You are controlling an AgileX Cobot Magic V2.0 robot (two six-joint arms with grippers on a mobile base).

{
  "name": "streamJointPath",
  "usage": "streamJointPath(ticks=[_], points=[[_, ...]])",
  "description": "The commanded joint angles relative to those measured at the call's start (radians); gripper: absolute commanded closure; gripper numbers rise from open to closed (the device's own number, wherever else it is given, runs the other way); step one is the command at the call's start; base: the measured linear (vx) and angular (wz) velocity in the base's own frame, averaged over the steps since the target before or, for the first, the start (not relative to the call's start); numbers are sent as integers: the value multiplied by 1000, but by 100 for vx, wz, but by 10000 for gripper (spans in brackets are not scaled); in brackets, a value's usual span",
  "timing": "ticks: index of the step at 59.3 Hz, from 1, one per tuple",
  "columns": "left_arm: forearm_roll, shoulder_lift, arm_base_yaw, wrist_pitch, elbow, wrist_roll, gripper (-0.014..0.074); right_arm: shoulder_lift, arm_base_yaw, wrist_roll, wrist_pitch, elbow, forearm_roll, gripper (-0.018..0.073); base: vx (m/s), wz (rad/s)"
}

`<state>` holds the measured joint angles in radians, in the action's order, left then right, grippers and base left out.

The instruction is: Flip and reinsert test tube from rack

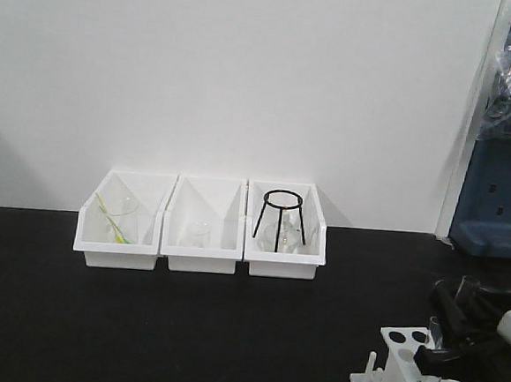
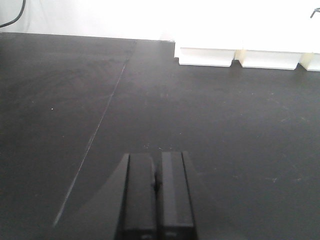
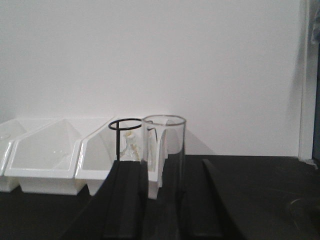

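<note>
Black tabletop, right gripper clamps the test tube upright, rim up, by the rack; left gripper closed, idle

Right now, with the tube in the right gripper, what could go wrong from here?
1. The test tube is smooth glass, pinched only by the fingers of the right gripper; it could slip during the flip.
2. The rack has upright pegs beside its holes; a misaligned tube might strike one, or the top plate, on reinsertion.
</note>
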<state>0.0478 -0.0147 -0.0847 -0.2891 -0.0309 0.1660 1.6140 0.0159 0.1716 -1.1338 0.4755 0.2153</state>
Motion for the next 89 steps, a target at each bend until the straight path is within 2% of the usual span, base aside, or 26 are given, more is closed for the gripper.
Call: streamJointPath(ticks=[1, 29, 62, 79, 89], points=[[-4, -12, 5, 87, -1, 0, 603, -18, -6, -20, -209, 28, 28, 565, 0, 0], [-4, -12, 5, 87, -1, 0, 603, 125, -6, -27, -209, 28, 74, 565, 0, 0], [-4, -12, 5, 87, -1, 0, 603, 129, -6, -103, -209, 30, 137, 565, 0, 0], [-4, -12, 5, 87, -1, 0, 603, 131, -6, -95, -209, 28, 137, 565, 0, 0], [-4, -12, 5, 87, -1, 0, 603, 150, -6, -49, -209, 28, 137, 565, 0, 0]])
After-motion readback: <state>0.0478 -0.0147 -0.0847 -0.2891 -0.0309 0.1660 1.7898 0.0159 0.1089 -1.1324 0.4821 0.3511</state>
